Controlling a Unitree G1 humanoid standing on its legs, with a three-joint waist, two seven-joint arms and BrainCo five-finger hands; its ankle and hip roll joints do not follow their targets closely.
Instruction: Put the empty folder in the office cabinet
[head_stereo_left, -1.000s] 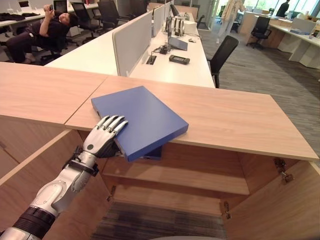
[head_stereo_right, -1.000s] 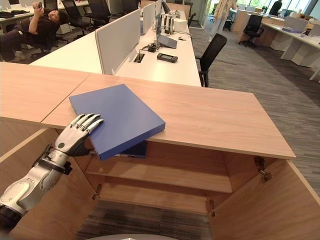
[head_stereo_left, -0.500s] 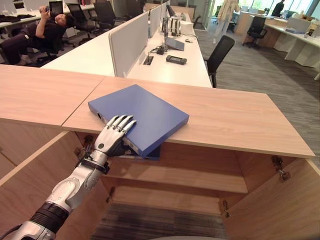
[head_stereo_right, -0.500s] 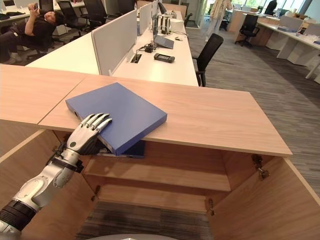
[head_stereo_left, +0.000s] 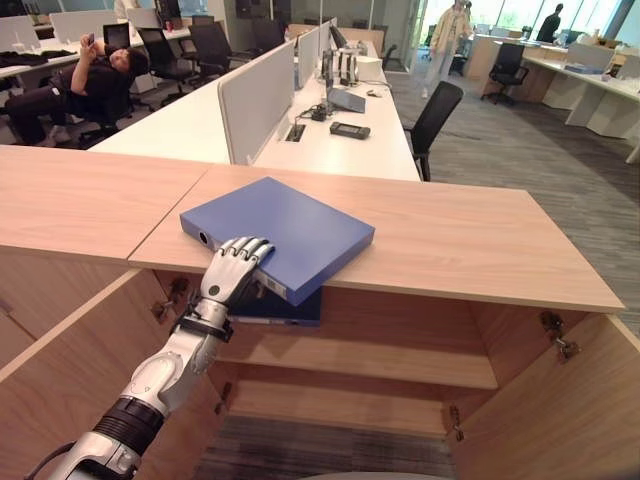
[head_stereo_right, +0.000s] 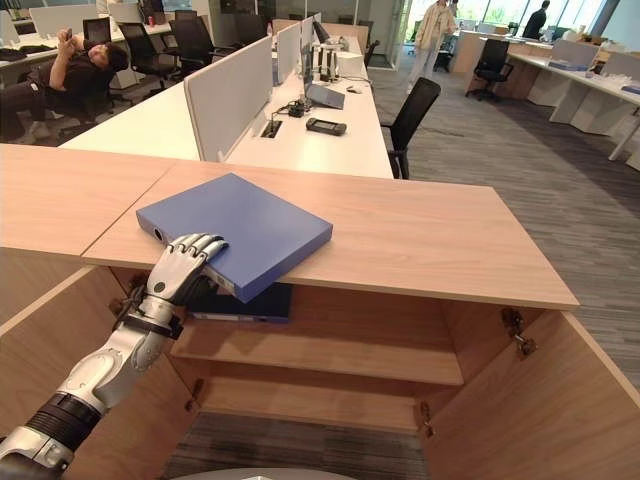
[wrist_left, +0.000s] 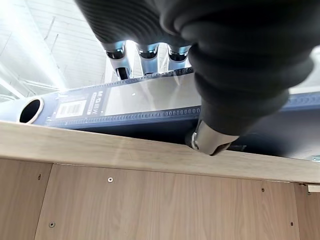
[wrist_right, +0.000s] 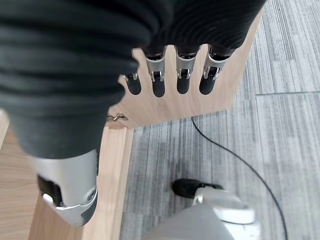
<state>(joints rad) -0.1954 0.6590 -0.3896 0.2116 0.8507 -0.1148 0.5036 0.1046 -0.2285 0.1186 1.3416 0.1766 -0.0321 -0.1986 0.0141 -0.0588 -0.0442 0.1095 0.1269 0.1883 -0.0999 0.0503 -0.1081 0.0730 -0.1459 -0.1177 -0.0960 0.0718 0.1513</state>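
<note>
A blue folder (head_stereo_left: 285, 225) lies flat on the wooden cabinet top (head_stereo_left: 480, 240), its near corner sticking out past the front edge. My left hand (head_stereo_left: 232, 275) holds it at the near left edge by the spine: fingers curled over the top, thumb underneath. In the left wrist view the fingers (wrist_left: 145, 52) reach over the folder's spine (wrist_left: 150, 100), which has a round hole and a label. My right hand (wrist_right: 167, 75) hangs beside a cabinet door with straight fingers, holding nothing.
Both cabinet doors stand open, left (head_stereo_left: 60, 370) and right (head_stereo_left: 560, 410). A dark blue folder (head_stereo_left: 285, 308) lies on the upper shelf (head_stereo_left: 400, 360) under the overhang. Behind are desks with dividers (head_stereo_left: 260, 100), an office chair (head_stereo_left: 435, 110) and a seated person (head_stereo_left: 90, 85).
The view has shifted. My left hand has moved along the folder's near edge toward the front corner and closed on it; the folder has turned a little and overhangs less.
</note>
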